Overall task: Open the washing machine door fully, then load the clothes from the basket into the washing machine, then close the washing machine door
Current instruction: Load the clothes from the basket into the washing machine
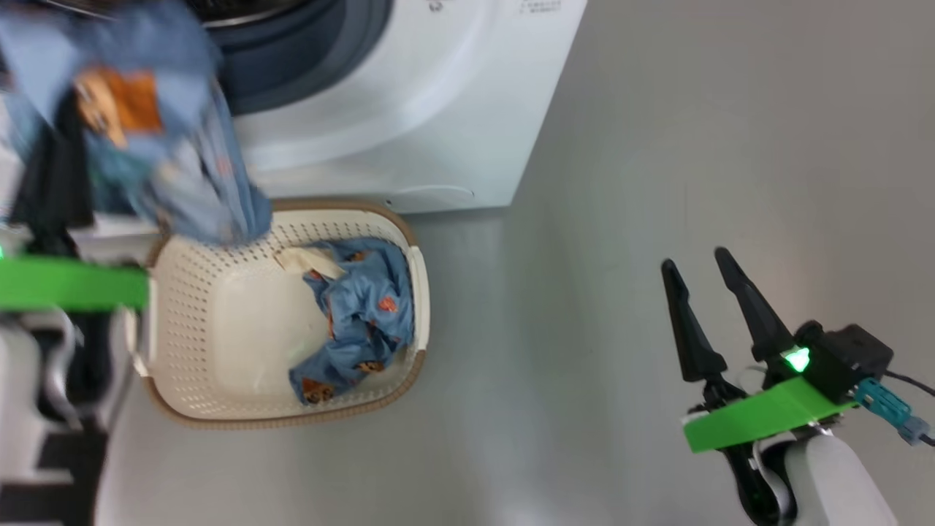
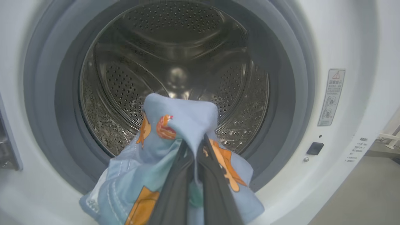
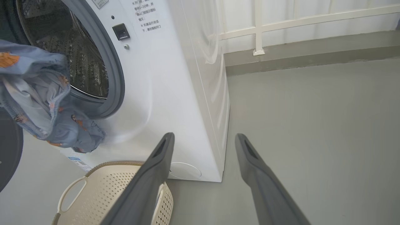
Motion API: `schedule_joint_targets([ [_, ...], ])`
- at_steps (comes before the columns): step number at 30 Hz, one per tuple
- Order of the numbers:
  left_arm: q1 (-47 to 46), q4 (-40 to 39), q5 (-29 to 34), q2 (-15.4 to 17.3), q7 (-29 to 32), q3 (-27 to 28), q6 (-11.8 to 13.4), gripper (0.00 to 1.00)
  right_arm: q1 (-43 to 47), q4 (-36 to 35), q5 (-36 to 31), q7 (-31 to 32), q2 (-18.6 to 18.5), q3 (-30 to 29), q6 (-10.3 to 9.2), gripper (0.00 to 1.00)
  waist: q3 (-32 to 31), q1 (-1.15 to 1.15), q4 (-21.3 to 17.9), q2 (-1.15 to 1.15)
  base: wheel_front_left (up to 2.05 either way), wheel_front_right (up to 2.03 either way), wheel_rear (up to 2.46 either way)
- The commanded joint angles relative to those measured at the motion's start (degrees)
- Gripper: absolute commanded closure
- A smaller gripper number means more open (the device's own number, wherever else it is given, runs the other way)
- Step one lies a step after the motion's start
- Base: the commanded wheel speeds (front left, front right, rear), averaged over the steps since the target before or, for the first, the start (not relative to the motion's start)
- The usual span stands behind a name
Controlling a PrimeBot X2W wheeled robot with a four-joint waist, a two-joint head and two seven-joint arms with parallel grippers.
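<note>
The washing machine (image 1: 409,109) stands open, its steel drum (image 2: 175,62) bare inside the blue-grey gasket. My left gripper (image 2: 196,145) is shut on a light blue garment (image 2: 181,125) with orange faces, held right in front of the drum mouth. That garment (image 1: 146,131) hangs blurred above the basket (image 1: 343,208) and also drapes before the opening (image 3: 40,97). A second blue garment (image 1: 358,314) lies at the basket's right side. My right gripper (image 1: 694,259) is open and empty over the floor to the right. A dark curved edge of the door (image 3: 7,153) shows at far left.
Grey floor (image 1: 621,183) spreads to the right of the machine. A white railing (image 3: 259,28) and a low kerb run along the wall behind it. The basket (image 3: 109,187) sits on the floor close against the machine's front.
</note>
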Motion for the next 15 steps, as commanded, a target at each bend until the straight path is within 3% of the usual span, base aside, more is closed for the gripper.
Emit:
schedule_joint_targets([
  [1,-5.32,0.26,-0.82,3.28,-0.36,1.72,-0.09,1.00,-1.31,-1.47,-0.82,-0.27,0.73,1.78,0.09,0.00,2.92,0.00,-1.94,0.00,0.00,0.00,0.00],
  [6,-12.58,5.12,-2.10,4.55,-0.36,1.70,-0.09,1.00,-2.51,-1.50,-0.80,-0.27,1.63,2.12,0.09,0.00,4.70,0.00,-3.13,0.00,0.00,0.00,0.00],
  [15,-25.17,22.65,-5.85,7.50,-0.36,-2.97,-0.09,1.00,-4.37,-1.66,-0.64,-0.27,3.00,3.52,0.09,0.00,7.40,0.00,-6.12,0.00,0.00,0.00,0.00],
])
